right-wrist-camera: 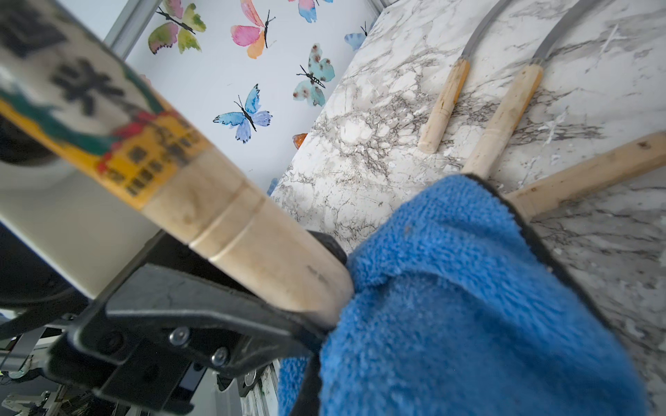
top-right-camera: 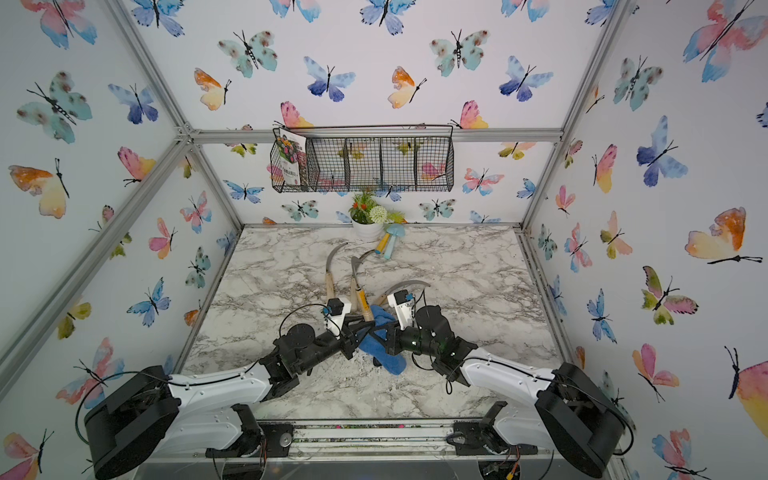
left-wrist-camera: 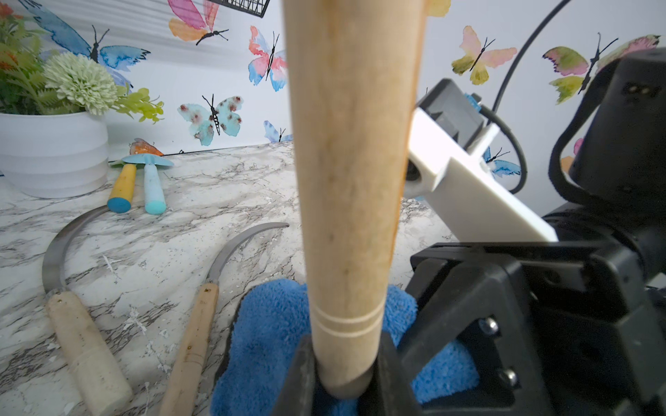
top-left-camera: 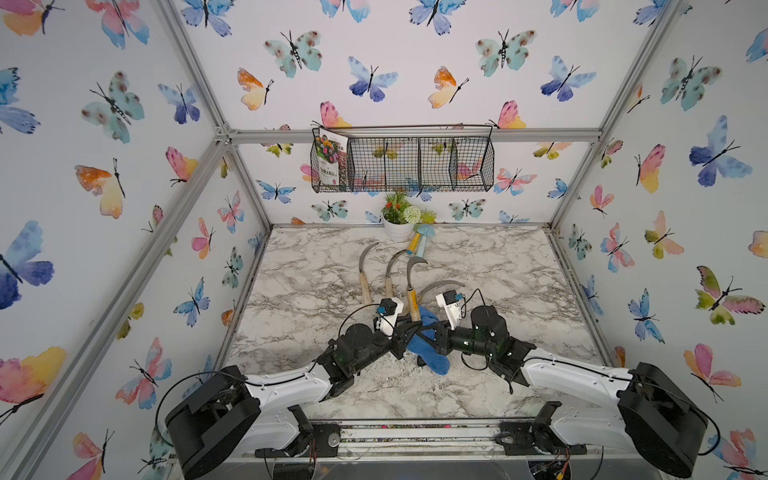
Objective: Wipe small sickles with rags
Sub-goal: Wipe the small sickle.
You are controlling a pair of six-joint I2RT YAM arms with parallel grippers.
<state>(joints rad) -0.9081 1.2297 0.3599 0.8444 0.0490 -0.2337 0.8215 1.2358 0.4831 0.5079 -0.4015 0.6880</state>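
Blue terry cloth (right-wrist-camera: 468, 306) fills the lower right of my right wrist view. It is bunched in the right gripper (top-left-camera: 430, 332), whose jaws are clamped into it and mostly buried under the pile. Its folded edge touches the butt of the held sickle (top-left-camera: 413, 301), just right of the left gripper (left-wrist-camera: 344, 378). My left fingers (left-wrist-camera: 301, 374) pinch that pale handle at its very end, below the two turned grooves. The handle rises away from them, and the blade hooks toward the far side. Both grippers meet near the middle of the marble tabletop (top-left-camera: 519, 291). Three more lie flat just beyond. The leftmost sickle (top-left-camera: 362, 274) and middle sickle (top-left-camera: 388, 276) sit far-left, and the fourth sickle (top-left-camera: 440, 284) arcs past the right wrist camera.
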